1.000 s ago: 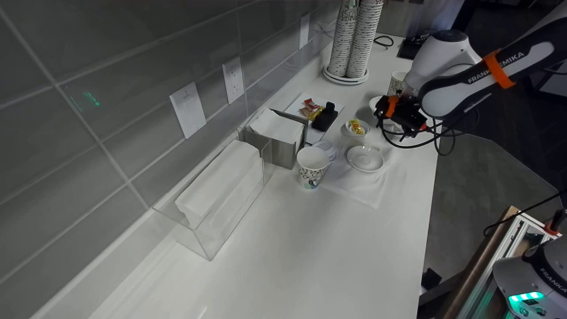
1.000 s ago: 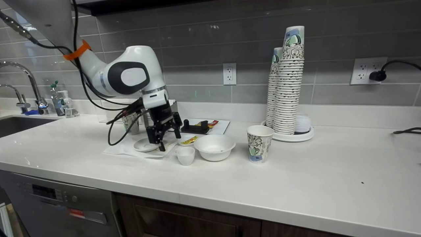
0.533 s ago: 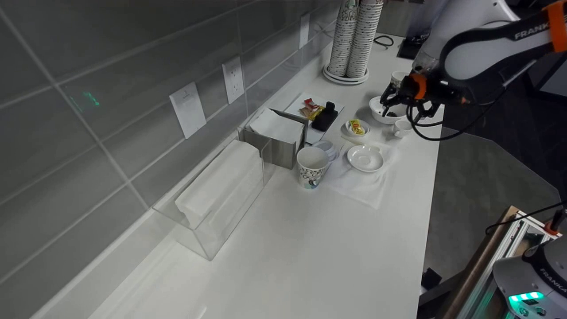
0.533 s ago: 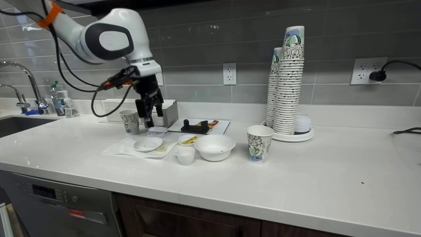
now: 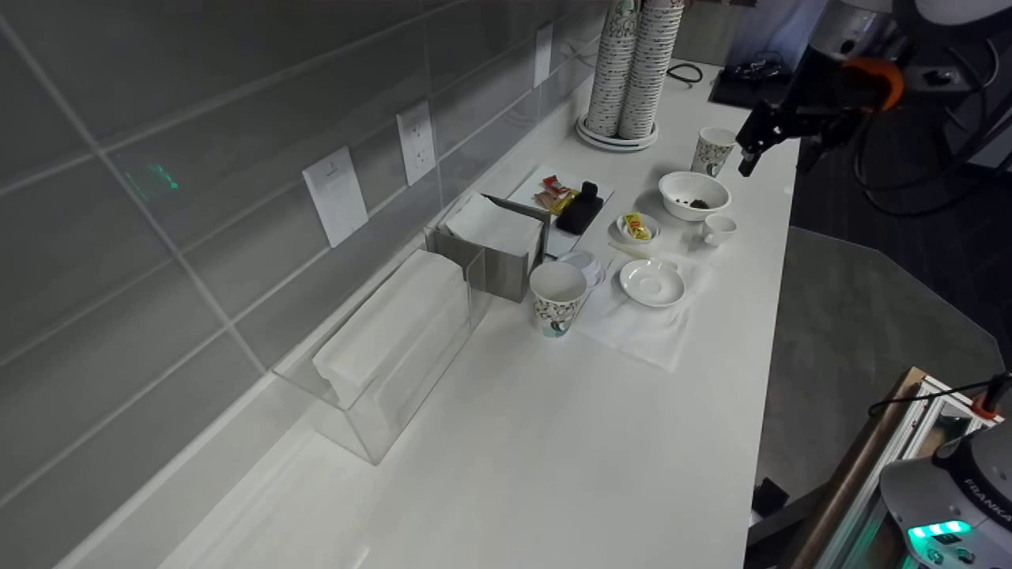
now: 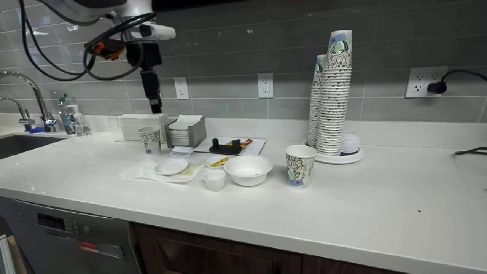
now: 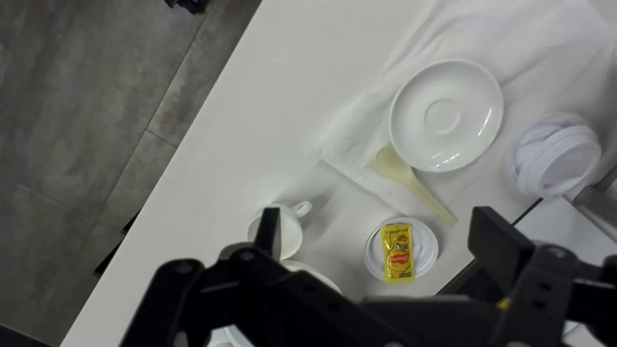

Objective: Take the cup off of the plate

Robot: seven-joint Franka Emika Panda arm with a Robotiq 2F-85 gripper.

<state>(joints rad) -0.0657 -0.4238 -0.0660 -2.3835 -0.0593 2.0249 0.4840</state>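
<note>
The cup (image 5: 719,229) is small, white and has a handle. It stands upright on the counter, apart from the plate, in both exterior views (image 6: 214,180). The plate (image 5: 652,283) is a white saucer lying bare on a white napkin; it also shows in an exterior view (image 6: 171,166) and at the upper right of the wrist view (image 7: 446,115). My gripper (image 7: 378,214) is open and empty, high above the counter; it shows in both exterior views (image 5: 776,158) (image 6: 156,108). In the wrist view the left finger partly covers the cup (image 7: 290,233).
A white bowl (image 5: 696,196) stands beside the cup. A lid with a yellow packet (image 7: 398,253), a pale spoon (image 7: 409,183) and stacked lids (image 7: 559,156) lie near the plate. Paper cups (image 6: 299,167) (image 6: 150,140), napkin holders (image 6: 196,133) and tall cup stacks (image 6: 334,106) stand around.
My gripper has risen from low beside the plate and cup to well above the counter, and the wrist has turned. The cup and plate have not visibly moved.
</note>
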